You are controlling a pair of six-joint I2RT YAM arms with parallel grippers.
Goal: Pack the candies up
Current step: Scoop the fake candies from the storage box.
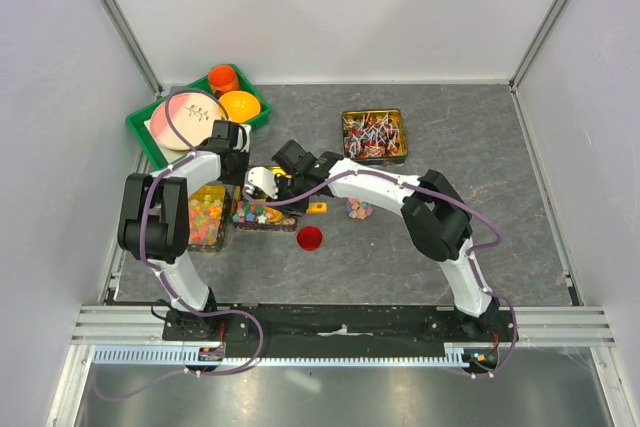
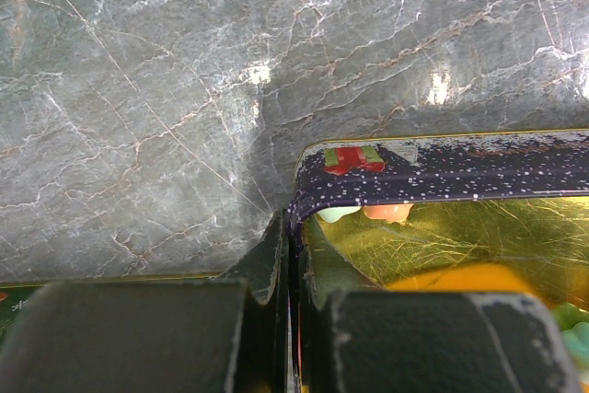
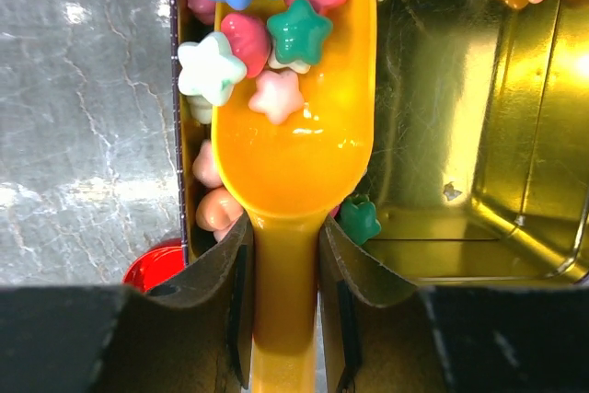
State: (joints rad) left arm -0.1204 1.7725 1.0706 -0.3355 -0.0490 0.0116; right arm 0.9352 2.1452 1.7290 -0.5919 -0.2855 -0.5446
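Off to the left of the left gripper (image 2: 290, 236) stood a separate gold-lined tin of red, orange and yellow gummy pieces, which looked to have no part in this job. That gripper was pinched shut on the wall of the nearer tin (image 2: 460, 172), one finger outside and one inside, right at a rounded corner of the dark speckled rim. I took it to be steadying the tin. Just to its right, the right gripper (image 3: 285, 246) was clamped on the handle of an orange scoop (image 3: 294, 158), whose bowl reached forward from the fingers along one wall inside the tin. The candies (image 3: 276, 34) were in two places as far as I could see. A handful of pastel stars sat toward the front of the scoop's bowl, and more lay wedged between the scoop and the tin's wall, with a few loose ones farther in. Much of the gold floor to the right of the scoop was bare. Just outside the tin wall, close beside the fingers, a red cup stood on the table. Farther right of the right gripper a small cluster of pastel pieces (image 1: 359, 209) sat by itself, and whether it was bagged I could not tell. By my reckoning a scoopful was loaded but not yet delivered, so the packing was underway, with the tipping out and any closing up left to do.
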